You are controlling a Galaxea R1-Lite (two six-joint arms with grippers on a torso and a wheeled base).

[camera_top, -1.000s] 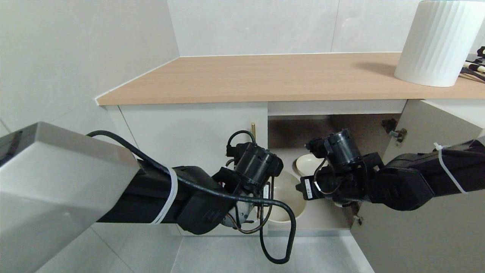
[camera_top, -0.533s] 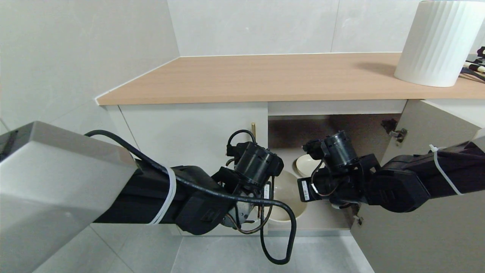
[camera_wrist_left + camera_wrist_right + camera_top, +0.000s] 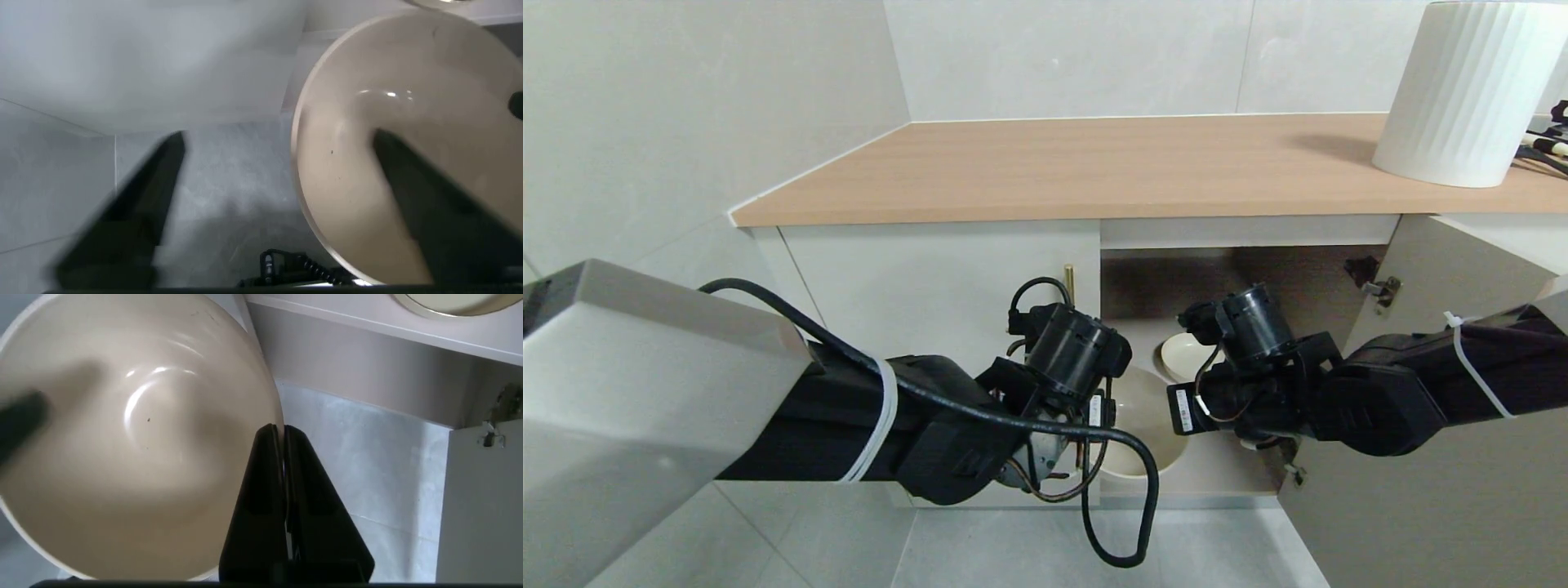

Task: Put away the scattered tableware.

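A large cream bowl (image 3: 1145,425) hangs at the mouth of the open lower cabinet (image 3: 1233,469), between my two arms. My right gripper (image 3: 283,434) is shut on the bowl's (image 3: 122,457) rim, with the thin wall pinched between its fingers. My left gripper (image 3: 278,143) is open and straddles the opposite rim of the bowl (image 3: 368,163): one finger (image 3: 425,204) is inside it, the other (image 3: 131,212) outside over the floor. A smaller cream dish (image 3: 1183,353) sits further back in the cabinet.
The cabinet's right door (image 3: 1421,408) stands open beside my right arm; its left door (image 3: 931,286) is closed, with a brass knob (image 3: 1067,273). Above is a wooden counter (image 3: 1094,163) bearing a white ribbed cylinder (image 3: 1470,90). Grey tiled floor (image 3: 1054,547) lies below.
My right arm has shifted slightly down with the bowl in its grip. The left arm has barely moved.
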